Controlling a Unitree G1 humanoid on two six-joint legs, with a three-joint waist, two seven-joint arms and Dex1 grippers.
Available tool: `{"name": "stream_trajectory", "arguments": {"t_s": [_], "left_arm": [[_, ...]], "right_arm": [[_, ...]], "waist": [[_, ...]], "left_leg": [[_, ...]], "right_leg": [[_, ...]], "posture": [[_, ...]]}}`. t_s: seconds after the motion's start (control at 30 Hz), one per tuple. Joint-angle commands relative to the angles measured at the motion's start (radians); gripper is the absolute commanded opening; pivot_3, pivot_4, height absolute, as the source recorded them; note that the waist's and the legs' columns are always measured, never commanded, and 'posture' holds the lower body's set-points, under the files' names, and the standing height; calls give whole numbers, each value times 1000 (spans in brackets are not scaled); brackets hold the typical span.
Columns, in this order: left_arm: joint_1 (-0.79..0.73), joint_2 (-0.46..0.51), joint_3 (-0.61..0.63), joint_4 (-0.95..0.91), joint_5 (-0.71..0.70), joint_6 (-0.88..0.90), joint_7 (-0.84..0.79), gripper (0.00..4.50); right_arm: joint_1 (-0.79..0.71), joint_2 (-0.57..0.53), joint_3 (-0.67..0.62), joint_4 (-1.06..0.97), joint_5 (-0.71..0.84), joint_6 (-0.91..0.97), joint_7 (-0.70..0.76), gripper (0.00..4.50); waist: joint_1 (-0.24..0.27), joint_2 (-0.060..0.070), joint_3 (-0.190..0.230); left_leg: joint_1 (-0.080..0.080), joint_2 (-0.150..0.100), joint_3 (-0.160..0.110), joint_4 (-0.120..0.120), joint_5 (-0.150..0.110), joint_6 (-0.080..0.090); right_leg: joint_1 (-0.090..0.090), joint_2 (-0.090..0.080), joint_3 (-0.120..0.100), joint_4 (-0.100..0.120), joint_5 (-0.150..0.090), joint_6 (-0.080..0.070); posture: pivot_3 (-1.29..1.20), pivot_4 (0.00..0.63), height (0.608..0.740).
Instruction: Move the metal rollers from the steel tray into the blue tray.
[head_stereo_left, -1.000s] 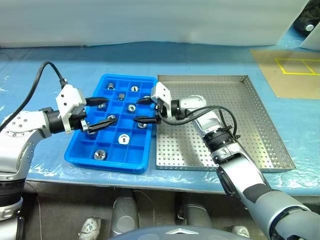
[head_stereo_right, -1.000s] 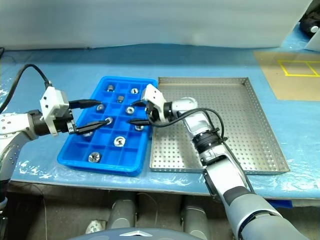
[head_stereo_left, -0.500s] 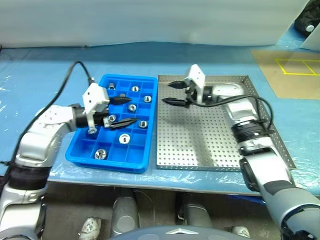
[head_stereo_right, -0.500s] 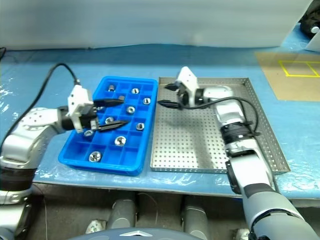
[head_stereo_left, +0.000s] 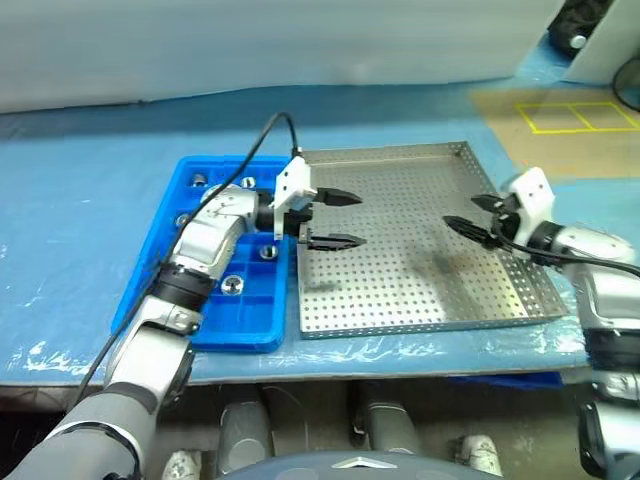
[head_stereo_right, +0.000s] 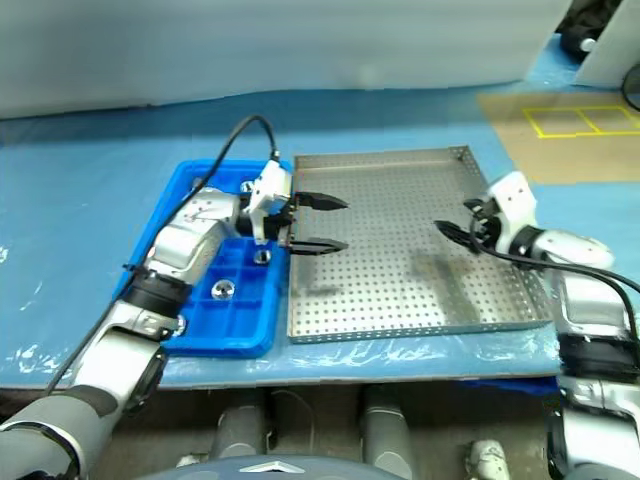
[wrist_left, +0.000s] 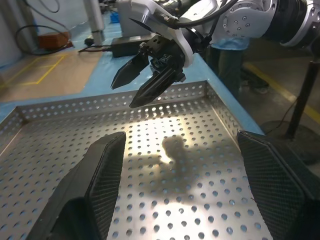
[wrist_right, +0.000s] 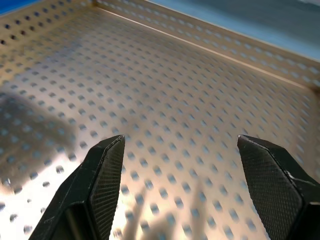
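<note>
Both grippers hover empty, jaws apart, over the steel tray (head_stereo_left: 400, 290), left gripper (head_stereo_left: 335, 218) level, right gripper (head_stereo_left: 470, 222) facing it; shiny metal rollers (head_stereo_left: 231, 285), seemingly all, sit in the blue tray (head_stereo_left: 240, 330) beside it.

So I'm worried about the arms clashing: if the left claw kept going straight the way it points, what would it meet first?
Probably the right claw, which faces the left claw across the steel tray. No rollers show on the tray between them, though depth is hard to judge.
</note>
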Motion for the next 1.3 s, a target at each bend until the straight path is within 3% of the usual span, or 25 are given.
{"name": "stream_trajectory", "arguments": {"t_s": [0.03, 0.3, 0.77, 1.0, 1.3], "left_arm": [[-37, -19, 5, 40, 6, -46, -36, 3746], [-5, -43, 6, 32, 8, -45, -62, 3746], [40, -65, 2, -24, 1, -18, -67, 3746], [-6, 15, 95, 14, 6, -29, 3, 3746], [6, 240, 198, -34, 9, 11, 24, 3746]], "right_arm": [[84, -29, -103, -108, 36, 36, -34, 3671], [316, -28, -225, -243, 82, 109, -68, 3671], [460, -28, -308, -436, 171, 221, -115, 3671], [375, -30, -259, -467, 212, 251, -150, 3671], [168, -19, -56, -438, 255, 265, -142, 3671]], "waist": [[-15, 0, 0], [-38, 1, -1], [-56, 3, -2], [-57, 3, -2], [-50, 4, -2]], "left_leg": [[1, 0, 0, 0, 0, 0], [0, -1, 0, 3, -1, 2], [0, -2, 0, 2, -7, 11], [2, -2, 0, 2, -7, 10], [5, -2, 0, 0, -6, 9]], "right_leg": [[0, 0, 0, 0, 0, 0], [2, 0, -1, -3, -3, 9], [11, -2, -2, -17, -1, 7], [12, -2, -2, -16, -3, 11], [13, -2, -2, -15, -1, 11]], "posture": [[-459, 150, 740], [-490, 150, 740], [-546, 150, 740], [-496, 150, 740], [-345, 150, 740]]}}
